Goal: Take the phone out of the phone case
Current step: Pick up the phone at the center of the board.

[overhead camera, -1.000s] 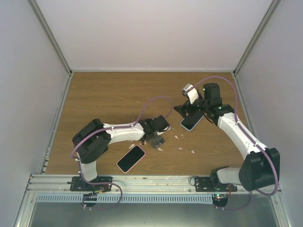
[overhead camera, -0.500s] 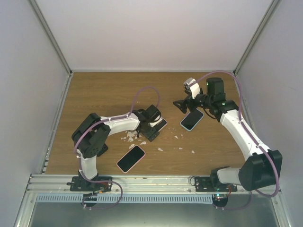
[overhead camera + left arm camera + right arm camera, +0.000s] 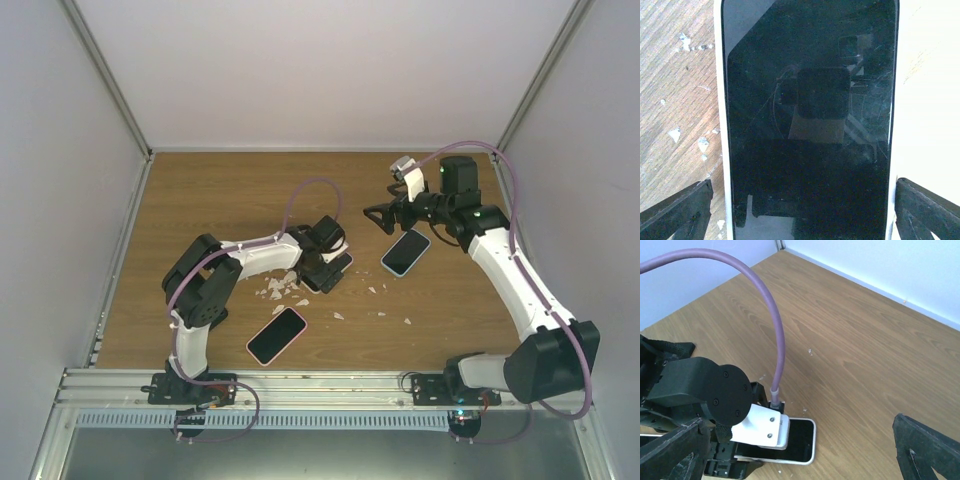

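Left wrist view, close in: the phone (image 3: 810, 125) fills it, dark scratched glass, a white case (image 3: 719, 100) round it, flat on the counter (image 3: 680, 100). The left tool (image 3: 804, 182) stands with jaws spread wide either side of it. From above the phone is nearly hidden under that tool, mid-counter. There's a light-blue-edged phone (image 3: 405, 252) at its 3 o'clock and a pink-edged phone (image 3: 277, 335) at 7. The right tool (image 3: 380, 216), at 2 o'clock, gapes wide, gripping nothing. Pale flecks (image 3: 275, 290) litter the wood, with white walls (image 3: 320, 70) all round.
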Robot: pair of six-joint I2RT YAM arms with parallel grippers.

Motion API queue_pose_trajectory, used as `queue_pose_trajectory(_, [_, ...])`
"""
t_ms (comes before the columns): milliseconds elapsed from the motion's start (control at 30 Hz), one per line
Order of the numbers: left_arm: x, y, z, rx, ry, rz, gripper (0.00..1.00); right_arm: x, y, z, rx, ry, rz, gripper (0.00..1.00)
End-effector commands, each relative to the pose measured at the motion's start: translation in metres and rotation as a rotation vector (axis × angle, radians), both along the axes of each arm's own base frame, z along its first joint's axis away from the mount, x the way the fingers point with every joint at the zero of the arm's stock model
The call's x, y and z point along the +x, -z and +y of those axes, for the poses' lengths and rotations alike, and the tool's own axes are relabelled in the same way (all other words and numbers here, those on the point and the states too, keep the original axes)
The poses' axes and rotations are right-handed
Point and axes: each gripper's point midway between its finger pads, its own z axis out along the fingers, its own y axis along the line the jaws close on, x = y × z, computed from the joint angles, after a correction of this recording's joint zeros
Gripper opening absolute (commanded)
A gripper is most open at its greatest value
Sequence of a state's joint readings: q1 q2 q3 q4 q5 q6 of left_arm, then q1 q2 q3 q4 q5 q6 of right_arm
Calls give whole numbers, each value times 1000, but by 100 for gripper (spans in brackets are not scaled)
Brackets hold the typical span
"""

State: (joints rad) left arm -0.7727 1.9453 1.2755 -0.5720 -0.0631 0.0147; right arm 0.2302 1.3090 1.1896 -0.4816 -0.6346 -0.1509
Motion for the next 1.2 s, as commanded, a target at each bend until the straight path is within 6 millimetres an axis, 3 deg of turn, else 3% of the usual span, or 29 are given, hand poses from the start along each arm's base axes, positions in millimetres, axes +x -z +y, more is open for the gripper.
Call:
queue_pose_trajectory(0, [-16,33,16,96,1,77,95,-3,-11,-1,61,23,49,100])
queue_pose_trajectory(267, [-14,13,20,83,-14,34,78,4,-45,-4,193,107,-18,100])
queue_pose_trajectory(467, [1,-15,19,32,-40,-48,74,12,-45,3,260,107,45,100])
queue_pose_trajectory(867, [37,-136,25,-243,-170,-283,73,24,-22,3,338,181,167,100])
queue_pose_trajectory(1167, [61,-240,9,-465,-236,-454,73,24,-5,19,427,118,299,100])
